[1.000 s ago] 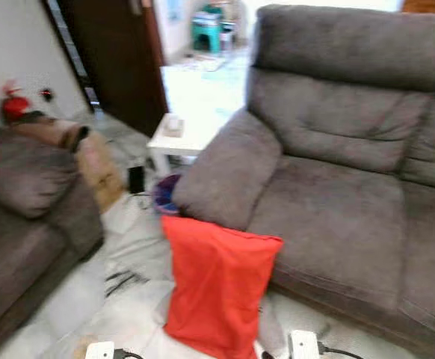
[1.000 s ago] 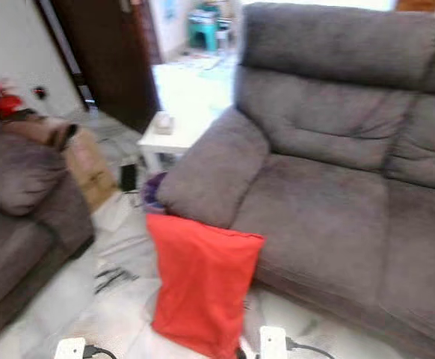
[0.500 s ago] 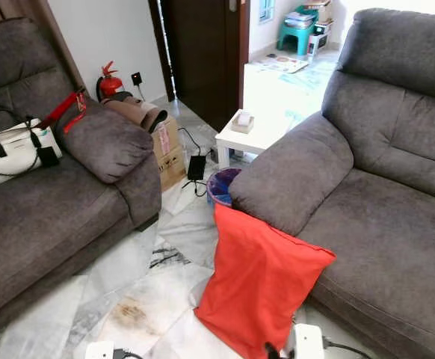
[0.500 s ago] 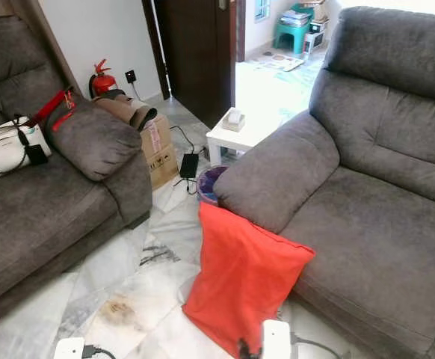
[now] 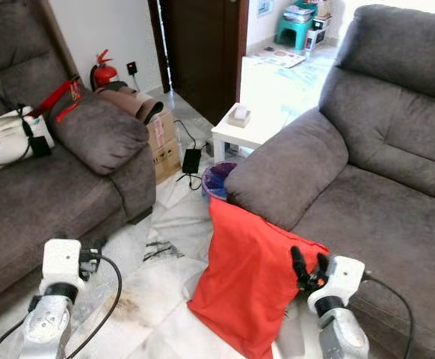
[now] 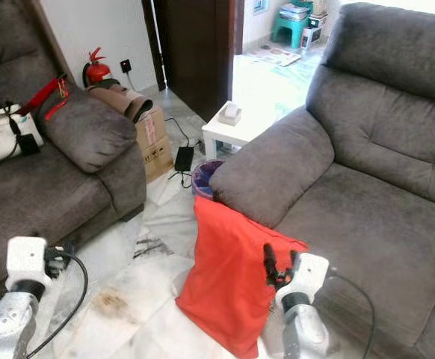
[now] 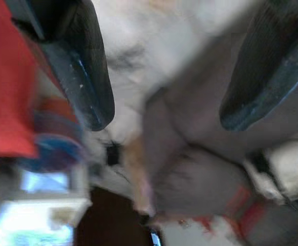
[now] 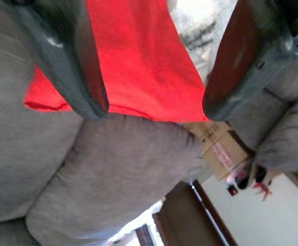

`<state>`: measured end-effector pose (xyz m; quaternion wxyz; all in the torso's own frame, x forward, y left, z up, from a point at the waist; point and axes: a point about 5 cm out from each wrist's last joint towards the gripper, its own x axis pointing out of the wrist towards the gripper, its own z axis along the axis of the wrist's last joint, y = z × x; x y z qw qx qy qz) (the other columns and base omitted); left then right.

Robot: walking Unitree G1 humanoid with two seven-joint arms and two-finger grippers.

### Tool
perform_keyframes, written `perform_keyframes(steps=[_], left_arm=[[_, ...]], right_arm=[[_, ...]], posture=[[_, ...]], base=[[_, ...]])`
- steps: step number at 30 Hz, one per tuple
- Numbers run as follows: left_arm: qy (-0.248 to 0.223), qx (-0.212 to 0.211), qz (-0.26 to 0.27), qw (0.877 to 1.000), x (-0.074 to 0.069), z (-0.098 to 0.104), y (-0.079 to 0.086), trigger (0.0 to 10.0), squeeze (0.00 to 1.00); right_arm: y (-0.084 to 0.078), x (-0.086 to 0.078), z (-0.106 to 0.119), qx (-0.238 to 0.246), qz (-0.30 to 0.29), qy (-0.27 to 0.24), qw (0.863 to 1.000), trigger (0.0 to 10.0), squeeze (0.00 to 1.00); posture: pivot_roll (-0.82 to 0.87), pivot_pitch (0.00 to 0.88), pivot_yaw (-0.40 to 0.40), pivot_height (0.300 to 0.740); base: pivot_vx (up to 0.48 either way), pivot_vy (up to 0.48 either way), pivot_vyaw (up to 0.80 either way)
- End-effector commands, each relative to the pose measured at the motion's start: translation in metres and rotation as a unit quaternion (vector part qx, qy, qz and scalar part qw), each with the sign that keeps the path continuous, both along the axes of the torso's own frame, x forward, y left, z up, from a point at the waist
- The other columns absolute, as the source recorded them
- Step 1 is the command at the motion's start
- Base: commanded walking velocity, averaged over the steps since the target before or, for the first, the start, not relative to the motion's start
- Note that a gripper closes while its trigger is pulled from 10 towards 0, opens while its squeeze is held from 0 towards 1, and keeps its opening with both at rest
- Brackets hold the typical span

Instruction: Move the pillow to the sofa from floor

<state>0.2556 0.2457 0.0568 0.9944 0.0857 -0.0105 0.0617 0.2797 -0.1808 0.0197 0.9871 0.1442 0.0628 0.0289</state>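
- Red pillow (image 5: 253, 283) is standing on the floor (image 5: 158, 295), leaning against the front of the right-hand sofa (image 5: 382, 194) just below its armrest (image 5: 292, 176); long axis is running from the upper end at the armrest down and toward the near side, lower end resting on the tiles
- Pillow's upper right corner is touching the seat edge; its lower edge is spreading out on the floor
- Right gripper (image 5: 311, 268) is sitting just right of the pillow's upper corner, fingers parted a moderate way with nothing between them; the right wrist view is showing the red fabric (image 8: 139, 61) and the armrest beyond the two fingers (image 8: 67, 61)
- Left gripper (image 7: 162, 82) is hanging low at the near left beside the left sofa (image 5: 45, 194), fingers spread wide and empty; this view is blurred
- Small blue bin (image 5: 219, 180) is standing on the floor between the white side table (image 5: 244, 131) and the pillow; contents too small to tell
- Cardboard box (image 5: 163, 142) is sitting at the left sofa's far end with a brown rolled item (image 5: 131, 105) lying on top
- White handbag (image 5: 8, 138) is resting on the left sofa's seat
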Motion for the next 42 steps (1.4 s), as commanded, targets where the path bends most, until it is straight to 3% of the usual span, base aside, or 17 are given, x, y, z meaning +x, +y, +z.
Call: perform_keyframes(steps=[1, 6, 11, 15, 18, 22, 42], left_arm=[[-0.002, -0.004, -0.005, 1.0, -0.003, 0.004, -0.002, 10.0, 0.0], [0.013, -0.022, 0.001, 1.0, -0.005, -0.003, -0.006, 10.0, 0.0], [0.042, -0.047, 0.001, 0.998, -0.021, -0.008, -0.016, 10.0, 0.0], [0.033, -0.049, 0.001, 0.998, -0.016, -0.002, -0.016, 10.0, 0.0], [0.031, -0.05, -0.004, 0.998, -0.014, 0.0, -0.016, 10.0, 0.0], [0.042, -0.054, -0.014, 0.998, -0.018, 0.0, -0.02, 10.0, 0.0], [0.049, -0.06, -0.008, 0.997, -0.018, 0.004, -0.021, 10.0, 0.0]], right_arm=[[0.01, -0.01, -0.008, -0.009, 0.026, 0.009, 1.0, 10.0, 0.0], [0.015, -0.01, -0.01, 0.01, 0.014, 0.014, 1.0, 10.0, 0.0], [0.018, 0.001, 0.003, 0.04, -0.029, 0.0, 0.999, 10.0, 0.0], [0.023, 0.001, -0.001, 0.033, -0.017, 0.013, 0.999, 10.0, 0.0], [0.022, 0.002, -0.002, 0.054, -0.03, 0.02, 0.998, 10.0, 0.0], [0.021, 0.0, -0.001, 0.053, -0.033, 0.02, 0.998, 10.0, 0.0], [0.031, 0.011, 0.012, 0.05, -0.032, 0.001, 0.998, 10.0, 0.0]], posture=[[0.08, 0.114, 0.034, 0.74], [0.07, 0.111, 0.038, 0.74], [0.06, 0.121, 0.045, 0.74], [0.07, 0.111, 0.042, 0.74], [0.07, 0.106, 0.044, 0.74], [0.06, 0.102, 0.048, 0.74], [0.08, 0.114, 0.04, 0.74]], base=[[0.0, 0.0, 0.0], [0.0, 0.0, 0.0], [0.0, 0.0, 0.0], [0.0, 0.0, 0.0], [0.0, 0.0, -0.26], [0.0, 0.0, -0.79], [0.308, 0.0, -0.15]])
